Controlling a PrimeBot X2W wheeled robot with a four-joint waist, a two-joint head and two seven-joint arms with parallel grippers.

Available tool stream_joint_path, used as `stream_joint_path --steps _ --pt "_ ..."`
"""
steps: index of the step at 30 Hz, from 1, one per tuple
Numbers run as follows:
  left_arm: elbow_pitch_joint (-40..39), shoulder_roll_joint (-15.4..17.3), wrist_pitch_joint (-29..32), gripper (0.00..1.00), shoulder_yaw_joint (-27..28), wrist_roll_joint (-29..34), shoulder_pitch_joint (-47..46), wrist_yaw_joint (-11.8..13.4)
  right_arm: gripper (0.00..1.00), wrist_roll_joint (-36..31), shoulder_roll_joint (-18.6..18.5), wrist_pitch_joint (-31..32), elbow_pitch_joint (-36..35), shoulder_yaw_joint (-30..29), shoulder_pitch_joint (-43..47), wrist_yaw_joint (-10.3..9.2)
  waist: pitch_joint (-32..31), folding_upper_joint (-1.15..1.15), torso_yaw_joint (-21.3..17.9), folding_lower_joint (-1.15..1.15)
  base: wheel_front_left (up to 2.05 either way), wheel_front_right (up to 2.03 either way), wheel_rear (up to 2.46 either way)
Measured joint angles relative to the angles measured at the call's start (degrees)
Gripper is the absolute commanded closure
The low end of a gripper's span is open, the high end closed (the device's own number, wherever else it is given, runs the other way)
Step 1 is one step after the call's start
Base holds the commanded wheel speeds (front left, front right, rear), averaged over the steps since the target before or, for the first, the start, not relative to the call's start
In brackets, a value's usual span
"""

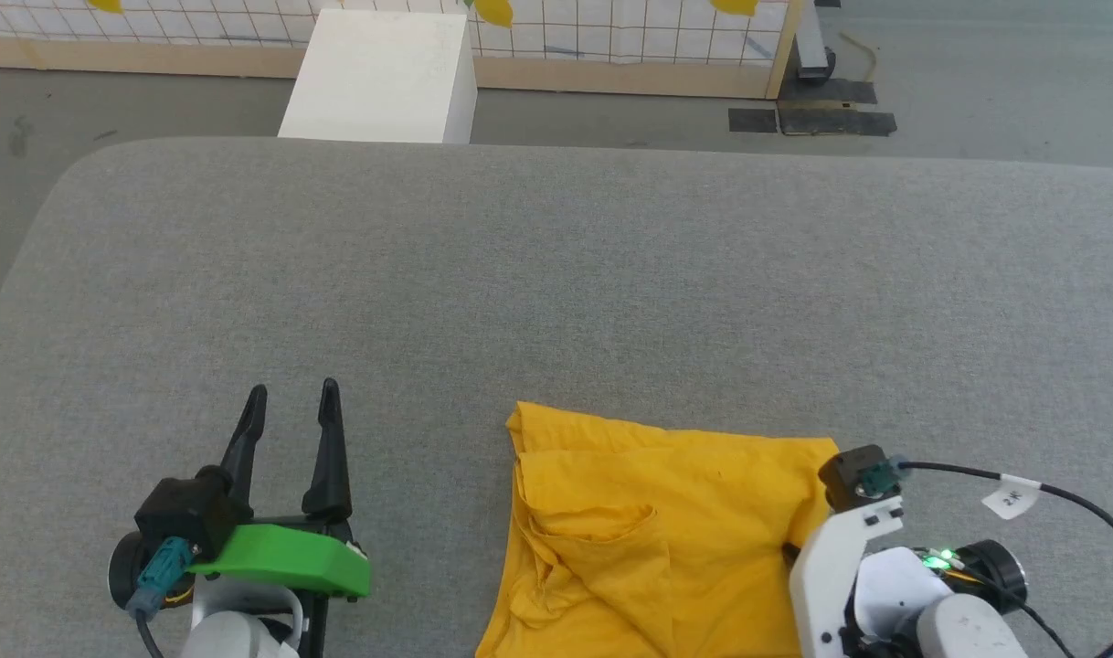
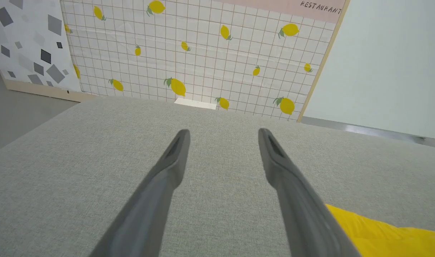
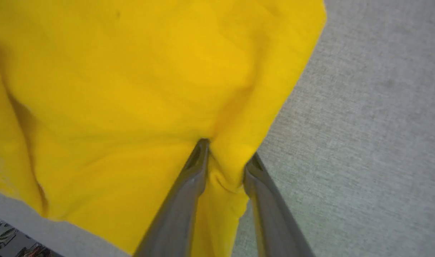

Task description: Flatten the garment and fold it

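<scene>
On the grey cloth-covered table (image 1: 556,274) before a lemon-print wall (image 2: 203,53), the rumpled yellow t-shirt (image 1: 666,530) lies near-right, its edge pinched by the right gripper (image 3: 226,157), while the left gripper (image 1: 293,388) is spread and empty.

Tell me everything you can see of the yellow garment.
The garment is soft mustard-yellow cloth, and its upturned side looks plain. It lies creased and folded over itself on the grey fabric-covered table, on the robot's side and right of centre. The right gripper pinches a bunched fold at its right edge.
</scene>
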Motion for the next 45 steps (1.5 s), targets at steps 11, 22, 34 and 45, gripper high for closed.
stream_joint_path --steps 11,22,34,45 --pt "-0.8 -0.3 0.0 0.0 0.7 0.1 0.0 -0.3 1.0 7.6 -18.8 3.7 -9.3 21.8 -10.6 0.03 0.0 0.0 -3.1 0.0 0.0 0.0 0.0" --pt "-2.1 0.8 0.0 0.0 0.8 1.0 -3.0 -0.5 1.0 15.9 -35.3 5.4 -9.7 22.7 -22.1 0.03 3.1 0.0 -14.4 0.0 0.0 0.0 0.0" --pt "-7.5 3.9 3.0 0.0 0.1 1.6 -7.5 -0.7 1.0 16.0 -37.8 -4.7 7.2 8.6 -29.1 0.02 13.9 0.0 -22.3 0.01 0.0 0.0 0.0" --pt "-15.9 7.3 6.9 0.0 1.4 2.3 -8.8 0.3 1.0 9.1 -36.4 -9.7 22.5 -6.7 -36.0 0.03 25.8 0.0 -21.0 0.01 0.0 0.0 0.0"
